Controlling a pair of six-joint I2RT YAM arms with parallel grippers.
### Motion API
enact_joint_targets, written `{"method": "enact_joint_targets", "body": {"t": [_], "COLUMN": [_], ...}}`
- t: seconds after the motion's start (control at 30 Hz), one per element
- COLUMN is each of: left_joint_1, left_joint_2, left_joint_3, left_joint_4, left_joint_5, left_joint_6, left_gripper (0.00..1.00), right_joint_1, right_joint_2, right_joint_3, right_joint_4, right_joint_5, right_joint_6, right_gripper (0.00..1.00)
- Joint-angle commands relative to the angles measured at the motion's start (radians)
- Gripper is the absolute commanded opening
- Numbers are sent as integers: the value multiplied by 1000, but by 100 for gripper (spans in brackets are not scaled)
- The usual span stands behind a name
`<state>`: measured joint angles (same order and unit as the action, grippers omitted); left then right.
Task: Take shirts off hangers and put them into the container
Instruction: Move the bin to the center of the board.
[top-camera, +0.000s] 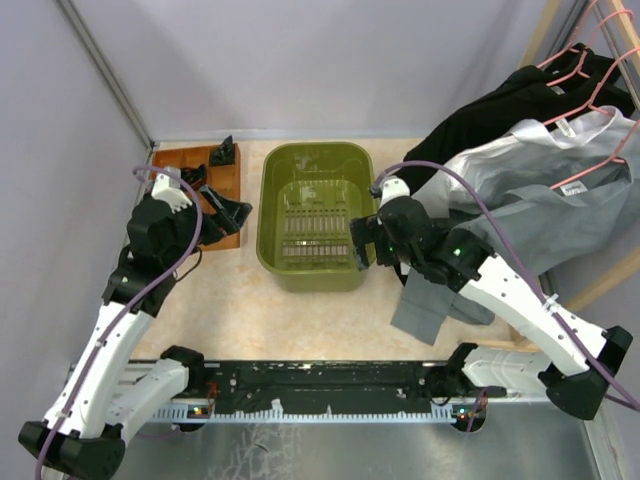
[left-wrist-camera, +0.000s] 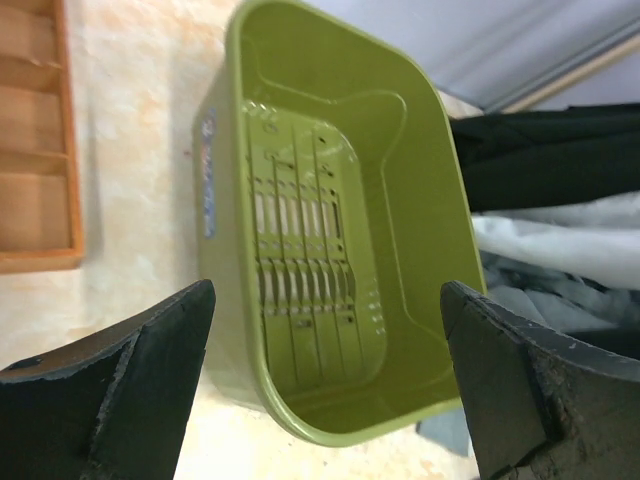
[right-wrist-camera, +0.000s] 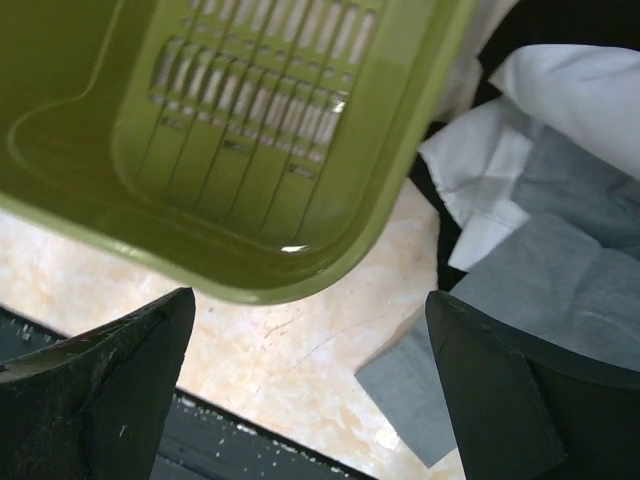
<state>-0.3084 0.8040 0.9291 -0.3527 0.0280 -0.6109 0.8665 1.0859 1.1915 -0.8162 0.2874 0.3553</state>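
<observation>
The olive-green container (top-camera: 268, 215) stands mid-table with nothing in it. To its right, a black shirt (top-camera: 520, 95), a white shirt (top-camera: 525, 150) and a grey shirt (top-camera: 530, 215) hang on pink hangers (top-camera: 590, 60); the grey one's hem rests on the table. My left gripper (top-camera: 228, 205) hovers open just left of the container, whose rim (left-wrist-camera: 232, 180) shows between its fingers (left-wrist-camera: 325, 370). My right gripper (top-camera: 358, 245) is open at the container's right near corner (right-wrist-camera: 300, 285), with bare table between the fingers (right-wrist-camera: 310, 370). Grey shirt cloth (right-wrist-camera: 560, 270) lies beside the right finger.
A brown wooden compartment tray (top-camera: 190, 165) sits at the back left, partly under my left gripper. Light wooden rack poles (top-camera: 545, 30) rise at the right. Grey walls close in the left and back. A black rail (top-camera: 330, 385) runs along the near edge.
</observation>
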Motion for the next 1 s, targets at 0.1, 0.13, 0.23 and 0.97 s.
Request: {"method": "enact_joint_targets", "body": {"t": [0.1,0.13,0.23,0.97], "left_joint_1": [-7,-7,-8,-8], "left_joint_2": [18,22,45,66], "left_joint_3": [-9,-8,-3,42], "left_joint_4": [52,58,63,72], "left_joint_5": [221,235,252,227], "left_joint_6": [-30,-24,-11,99], "left_gripper": [99,99,99,100], "right_joint_1": [-130,-150,-170,-46], "right_joint_2": [68,84,182,190], "right_joint_3": [43,45,79,-9], "right_joint_4": [46,78,124,402], "right_joint_5": [37,-25,-136,-261], "right_joint_6": [42,32,59,-288], "right_gripper": [99,99,99,99]}}
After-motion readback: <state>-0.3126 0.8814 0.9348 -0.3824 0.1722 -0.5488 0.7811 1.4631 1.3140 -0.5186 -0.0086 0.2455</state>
